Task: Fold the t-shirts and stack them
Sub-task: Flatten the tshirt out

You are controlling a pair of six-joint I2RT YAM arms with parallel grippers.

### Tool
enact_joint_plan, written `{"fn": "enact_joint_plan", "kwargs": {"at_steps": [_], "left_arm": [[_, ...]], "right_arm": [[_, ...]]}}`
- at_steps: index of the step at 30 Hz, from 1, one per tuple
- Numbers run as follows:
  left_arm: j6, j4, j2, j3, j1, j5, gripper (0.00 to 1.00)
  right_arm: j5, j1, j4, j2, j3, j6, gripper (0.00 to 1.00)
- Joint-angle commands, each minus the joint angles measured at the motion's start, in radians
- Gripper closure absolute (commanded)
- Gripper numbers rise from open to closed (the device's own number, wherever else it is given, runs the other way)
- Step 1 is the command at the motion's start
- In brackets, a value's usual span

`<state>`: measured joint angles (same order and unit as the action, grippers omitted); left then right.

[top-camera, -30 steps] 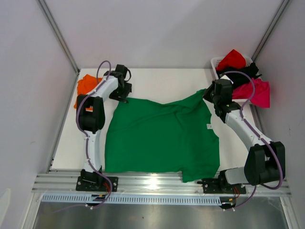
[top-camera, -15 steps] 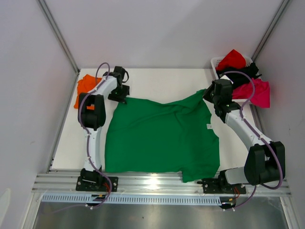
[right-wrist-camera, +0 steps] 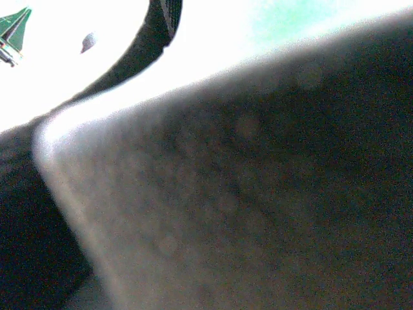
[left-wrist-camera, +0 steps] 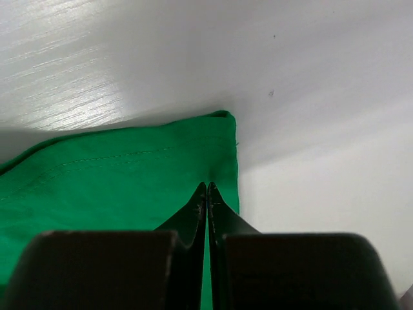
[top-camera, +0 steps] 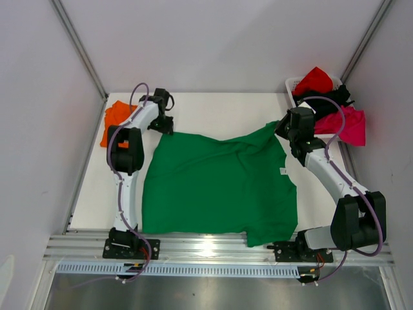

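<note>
T-shirt (top-camera: 219, 187), green, soft cloth, flat on desk (top-camera: 213, 110). L fingers (left-wrist-camera: 195, 210) clenched on hemmed corner; R fingers (top-camera: 281, 130) clenched on raised corner, mostly hidden; R wrist view blurred dark.

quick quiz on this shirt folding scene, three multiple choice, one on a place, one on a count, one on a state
1. Where does the orange t-shirt lie?
A) at the far left of the table
B) in its middle
C) at its near right corner

2. How many t-shirts are piled at the basket?
A) one
B) three
C) five

3. How do the left jaws stand?
A) wide open over bare table
B) shut on a corner of the green t-shirt
C) shut on the orange t-shirt

Answers:
1 A, it sits bunched at the far left edge.
2 B, a red one, a black one and a magenta one show.
3 B, the left wrist view shows them closed on the green cloth.
</note>
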<state>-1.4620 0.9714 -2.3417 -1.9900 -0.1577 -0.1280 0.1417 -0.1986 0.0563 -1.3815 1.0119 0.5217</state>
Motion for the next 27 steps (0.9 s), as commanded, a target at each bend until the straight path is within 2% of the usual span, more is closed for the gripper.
{"fn": "enact_joint_plan", "kwargs": {"at_steps": [1,8,11,12,22,27], "left_arm": [[0.009,0.026,-0.002,-0.036,0.010,-0.010,0.99],[0.006,0.029,-0.001,-0.030,0.014,0.001,0.98],[-0.017,0.050,-0.004,-0.042,0.015,0.016,0.76],[-0.023,0.061,-0.010,-0.050,0.017,0.025,0.61],[-0.063,0.184,-0.093,-0.187,0.043,0.120,0.58],[-0.101,0.214,-0.110,-0.204,0.069,0.169,0.58]], "right_arm": [[0.012,0.007,0.000,0.033,0.033,-0.019,0.97],[0.009,0.007,0.002,0.036,0.034,-0.020,0.97],[0.010,0.007,0.007,0.041,0.034,-0.023,0.97],[0.012,0.007,0.005,0.042,0.036,-0.023,0.97],[0.016,0.010,0.048,0.051,0.088,-0.014,0.97],[0.027,0.013,0.056,0.076,0.093,-0.019,0.97]]}}
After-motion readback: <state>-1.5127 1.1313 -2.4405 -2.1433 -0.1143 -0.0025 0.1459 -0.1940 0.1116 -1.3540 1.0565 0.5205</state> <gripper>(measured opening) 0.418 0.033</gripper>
